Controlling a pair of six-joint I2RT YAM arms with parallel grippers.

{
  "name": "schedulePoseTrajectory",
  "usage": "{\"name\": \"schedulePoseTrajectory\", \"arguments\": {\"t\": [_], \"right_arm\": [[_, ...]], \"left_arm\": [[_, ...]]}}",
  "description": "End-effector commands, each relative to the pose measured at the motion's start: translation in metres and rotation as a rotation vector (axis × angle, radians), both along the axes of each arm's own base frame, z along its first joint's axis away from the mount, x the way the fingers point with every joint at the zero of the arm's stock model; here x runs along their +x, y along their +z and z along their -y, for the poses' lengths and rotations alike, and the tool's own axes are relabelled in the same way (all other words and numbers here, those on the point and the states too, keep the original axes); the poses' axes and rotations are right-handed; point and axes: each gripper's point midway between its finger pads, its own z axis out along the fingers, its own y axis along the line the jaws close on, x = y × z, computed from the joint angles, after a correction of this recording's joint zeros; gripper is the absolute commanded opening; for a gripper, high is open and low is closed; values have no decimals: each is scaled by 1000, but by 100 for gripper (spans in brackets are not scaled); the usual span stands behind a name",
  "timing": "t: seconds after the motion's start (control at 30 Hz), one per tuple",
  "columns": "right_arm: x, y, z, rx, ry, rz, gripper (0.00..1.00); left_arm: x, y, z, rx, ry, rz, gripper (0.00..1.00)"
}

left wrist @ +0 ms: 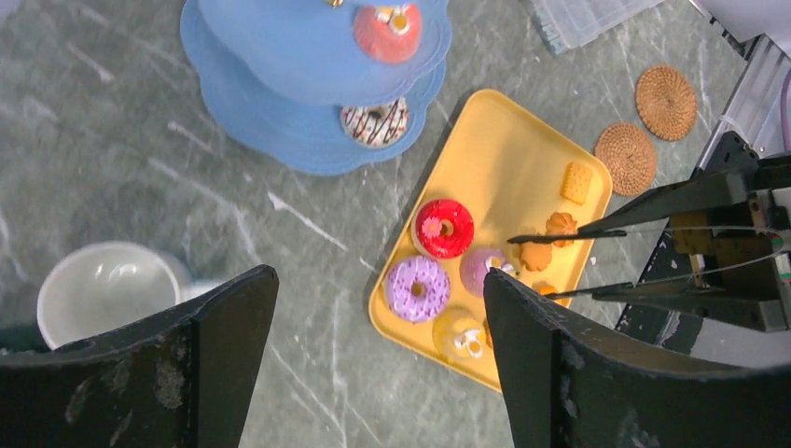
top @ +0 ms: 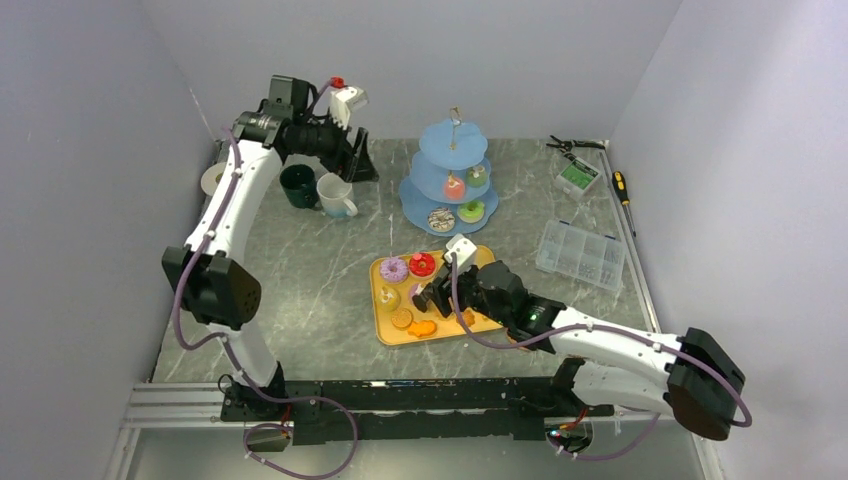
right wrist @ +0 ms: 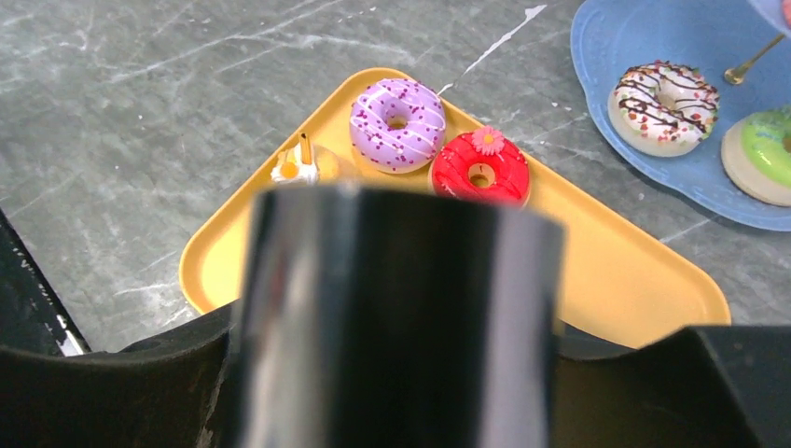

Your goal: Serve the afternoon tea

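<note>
The tongs point(right wrist: 401, 308), apparently clamped in my right gripper point(top: 437, 297), hover over the tray point(right wrist: 634, 280) to lift biscuits point(left wrist: 536, 254); my left gripper point(left wrist: 381, 282) stands open, empty.

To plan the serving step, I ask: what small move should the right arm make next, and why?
Probably squeeze the right gripper slightly, closing the black tongs on the orange biscuit: the tong tips stand apart on either side of it on the yellow tray, gripping nothing yet.
</note>
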Motion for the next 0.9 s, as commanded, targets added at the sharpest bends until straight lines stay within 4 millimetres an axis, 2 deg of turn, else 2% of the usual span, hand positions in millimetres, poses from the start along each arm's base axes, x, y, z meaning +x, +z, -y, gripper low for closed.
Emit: {"name": "schedulePoseTrajectory", "arguments": {"t": [0.0,0.27,0.43,0.57,0.7,0.87], "right_arm": [[8,19,-18,76,24,59,61],[11,13,-32,100,48,55,59],[9,3,-36,107,61,29,52],[6,1,-34,106,62,17,45],[5,3,-28,107,46,14,39],[1,11,-23,126,33,4,37]], "left_arm": [[10,21,34,-70,-138,97,92],[51,18,69,-178,-228,146,93],[69,21,89,-264,-295,205,93],[77,24,109,-354,-363,215,93],[87,27,133,-400,-419,304,93],[104,31,155,-435,-442,416,93]]}}
